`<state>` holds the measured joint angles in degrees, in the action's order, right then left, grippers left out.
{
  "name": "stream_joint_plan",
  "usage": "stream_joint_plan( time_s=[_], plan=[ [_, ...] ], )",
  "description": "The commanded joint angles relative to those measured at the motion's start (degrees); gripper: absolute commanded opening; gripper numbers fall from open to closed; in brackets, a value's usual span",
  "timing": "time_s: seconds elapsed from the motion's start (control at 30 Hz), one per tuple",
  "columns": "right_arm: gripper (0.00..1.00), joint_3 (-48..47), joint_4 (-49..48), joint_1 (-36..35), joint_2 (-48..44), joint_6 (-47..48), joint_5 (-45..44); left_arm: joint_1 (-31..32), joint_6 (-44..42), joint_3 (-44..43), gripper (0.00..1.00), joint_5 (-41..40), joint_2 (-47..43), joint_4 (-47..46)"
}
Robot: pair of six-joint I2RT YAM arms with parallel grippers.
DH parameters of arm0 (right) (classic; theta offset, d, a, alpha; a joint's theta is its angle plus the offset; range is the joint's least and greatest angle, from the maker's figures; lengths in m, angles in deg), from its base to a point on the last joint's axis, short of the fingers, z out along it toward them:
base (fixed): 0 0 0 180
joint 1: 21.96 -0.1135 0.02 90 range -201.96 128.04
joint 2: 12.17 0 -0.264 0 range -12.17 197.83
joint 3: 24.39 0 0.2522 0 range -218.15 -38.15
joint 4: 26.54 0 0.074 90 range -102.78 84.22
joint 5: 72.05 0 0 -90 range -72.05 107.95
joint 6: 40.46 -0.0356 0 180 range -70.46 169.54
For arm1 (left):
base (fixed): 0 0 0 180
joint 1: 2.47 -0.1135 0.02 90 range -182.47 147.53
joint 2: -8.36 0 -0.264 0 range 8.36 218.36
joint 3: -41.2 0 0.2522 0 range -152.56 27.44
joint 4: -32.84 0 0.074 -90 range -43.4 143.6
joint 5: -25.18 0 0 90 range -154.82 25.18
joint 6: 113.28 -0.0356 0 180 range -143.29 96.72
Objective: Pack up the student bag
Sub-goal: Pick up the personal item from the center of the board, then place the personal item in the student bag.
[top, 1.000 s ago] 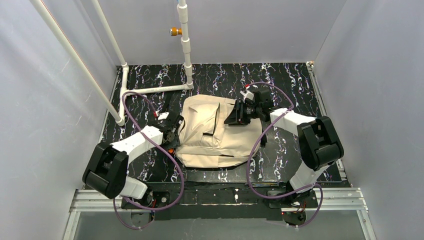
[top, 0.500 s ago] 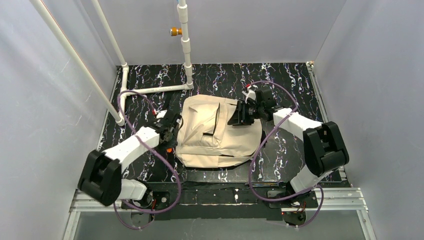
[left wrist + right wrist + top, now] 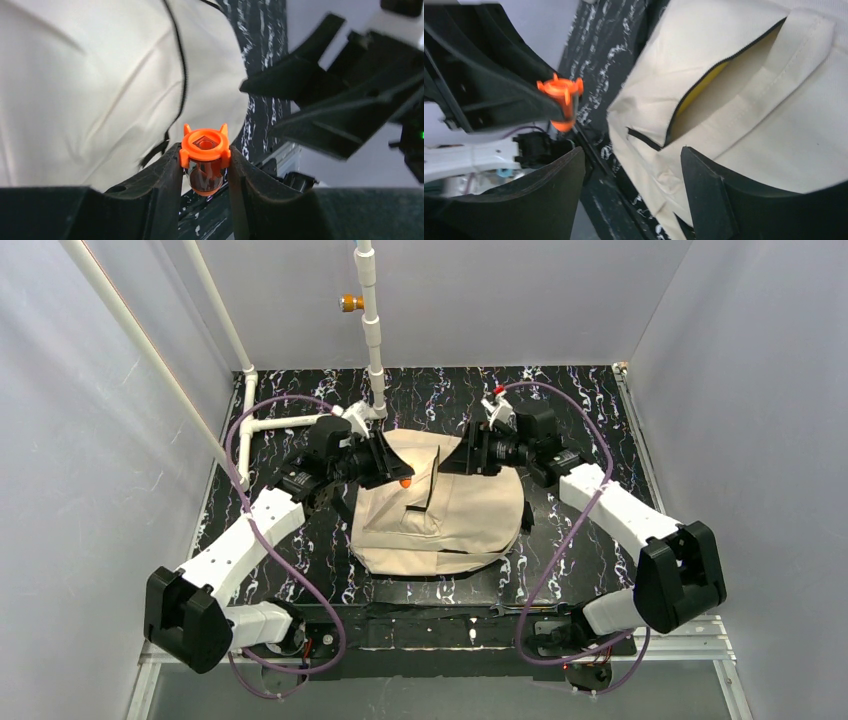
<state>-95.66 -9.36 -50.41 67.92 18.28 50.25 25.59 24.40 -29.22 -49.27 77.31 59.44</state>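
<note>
The student bag (image 3: 450, 520) lies flat, beige with black zips, in the middle of the black marbled table. Its pocket zip (image 3: 719, 67) gapes, showing something yellow (image 3: 701, 90) inside. My left gripper (image 3: 398, 478) hovers over the bag's upper left, shut on a small orange-capped object (image 3: 205, 150) with a dark glossy body, also seen from the right wrist (image 3: 560, 97). My right gripper (image 3: 458, 460) faces it from the bag's upper right, and its dark fingers (image 3: 310, 85) show in the left wrist view. The right gripper (image 3: 631, 160) is open and empty above the bag's edge (image 3: 649, 150).
A white pipe frame (image 3: 300, 420) lies on the table at the back left, with an upright pipe (image 3: 372, 340) just behind the bag and an orange fitting (image 3: 350, 303) on it. Grey walls close in on three sides. A black strap (image 3: 527, 522) pokes out at the bag's right.
The left arm rose from the bag's left side and swung to its upper left, carrying the orange-capped object. The right gripper opened and moved slightly back.
</note>
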Motion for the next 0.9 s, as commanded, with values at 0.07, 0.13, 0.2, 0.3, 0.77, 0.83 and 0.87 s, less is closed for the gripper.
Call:
stream_joint_plan(
  time_s=[0.07, 0.13, 0.2, 0.3, 0.77, 0.83, 0.87],
  plan=[
    [0.94, -3.8, -6.6, 3.4, 0.7, -14.4, 9.1, 2.3, -29.7, -5.0, 0.22, 14.3, -1.3, -4.3],
    [0.98, -4.6, -7.6, 3.3, 1.6, -17.3, 12.6, 3.1, -40.9, -6.6, 0.22, 13.0, -1.1, 0.8],
    [0.98, -4.7, -9.5, 3.2, 2.2, -19.3, 14.2, 3.5, -50.3, -6.7, 0.22, 13.0, -0.6, 3.6],
    [0.98, -5.3, -11.7, 2.8, 3.5, -21.8, 16.4, 4.8, -60.1, -6.8, 0.21, 11.1, 0.3, 6.1],
    [0.84, -2.9, -22.0, -4.0, 6.7, -32.2, 15.4, 6.9, -70.1, -8.4, 0.17, 11.6, 2.7, 6.0],
    [0.82, -2.2, -22.8, -4.8, 6.8, -32.7, 15.3, 7.1, -70.2, -8.8, 0.17, 11.3, 3.0, 5.9],
    [0.80, -1.9, -22.6, -5.2, 6.9, -32.6, 15.1, 7.2, -70.2, -8.9, 0.16, 11.3, 3.1, 5.9]
  ],
)
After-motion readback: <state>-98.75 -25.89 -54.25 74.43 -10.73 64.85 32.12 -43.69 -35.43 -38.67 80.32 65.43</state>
